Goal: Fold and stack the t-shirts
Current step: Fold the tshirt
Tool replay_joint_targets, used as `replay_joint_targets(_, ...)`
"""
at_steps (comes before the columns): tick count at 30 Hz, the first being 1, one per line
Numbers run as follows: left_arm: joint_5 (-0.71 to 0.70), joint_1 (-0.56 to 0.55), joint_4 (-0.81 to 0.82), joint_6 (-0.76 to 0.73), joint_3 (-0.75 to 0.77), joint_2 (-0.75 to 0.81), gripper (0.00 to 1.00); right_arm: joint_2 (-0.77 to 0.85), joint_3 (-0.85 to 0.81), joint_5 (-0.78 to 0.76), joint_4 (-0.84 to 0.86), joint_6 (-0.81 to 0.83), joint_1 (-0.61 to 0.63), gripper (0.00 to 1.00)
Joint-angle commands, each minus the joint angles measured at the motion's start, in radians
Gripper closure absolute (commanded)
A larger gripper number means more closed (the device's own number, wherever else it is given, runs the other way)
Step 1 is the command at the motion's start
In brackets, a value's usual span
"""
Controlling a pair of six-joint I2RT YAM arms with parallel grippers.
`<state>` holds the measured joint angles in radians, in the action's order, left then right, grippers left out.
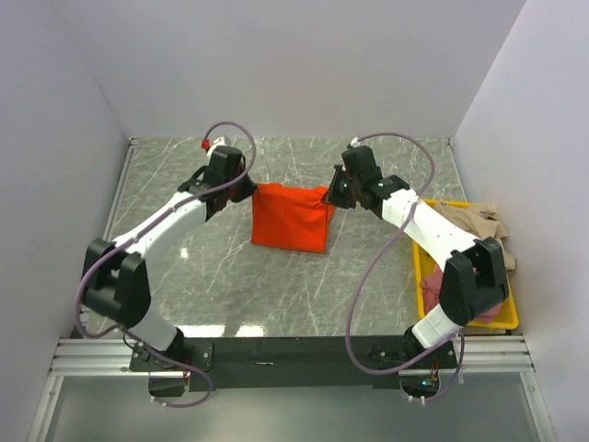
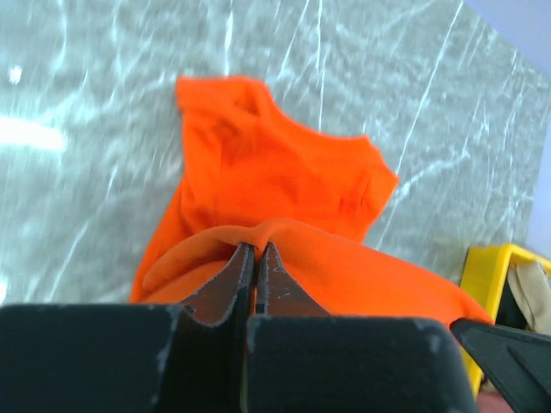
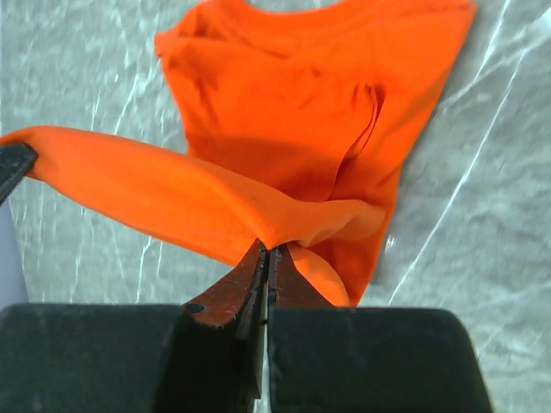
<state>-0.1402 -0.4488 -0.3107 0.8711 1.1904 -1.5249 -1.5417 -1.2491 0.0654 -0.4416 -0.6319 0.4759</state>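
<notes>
Holding the orange-red t-shirt [image 1: 290,219] up by one edge between both arms, I judge this to be the fold itself, part-way through. My left gripper [image 2: 256,255] is pinched tight on a ridge of the cloth. My right gripper [image 3: 267,252] is clamped just as tightly further along the same edge, so the fabric runs between them as a raised band. Below that band the rest of the shirt lies on the grey marbled tabletop [image 1: 276,295], near its middle, with what looks like a short sleeve showing in my left wrist view.

The next move, as I see it, is to carry the lifted edge across the part lying flat. Both arms should travel in step so the band keeps its tension, then lower until the edges meet, and only then let go. If one arm leads, the fold will likely skew.

Two more shirts wait in the yellow bin [image 1: 420,267] on my right. A beige t-shirt [image 1: 474,219] is draped over its far end, and a dusty pink t-shirt [image 1: 430,299] is largely hidden behind my right arm.

From above, my wrists cover both pinch points. I cannot tell whether I hold hem or side, nor how many layers are caught.
</notes>
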Motion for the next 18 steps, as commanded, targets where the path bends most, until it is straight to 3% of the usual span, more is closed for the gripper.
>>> replay_joint_targets(1,-0.001,0.033,0.074,-0.069,0.121,-0.075,1.00,-0.046,-0.065,-0.018,0.032,0.017,-0.043,1.00)
replay_joint_targets(18,0.096,0.070,0.186,-0.205,0.452,-0.520,0.99,-0.371,-0.276,-0.045,0.017,0.000,-0.151,1.00)
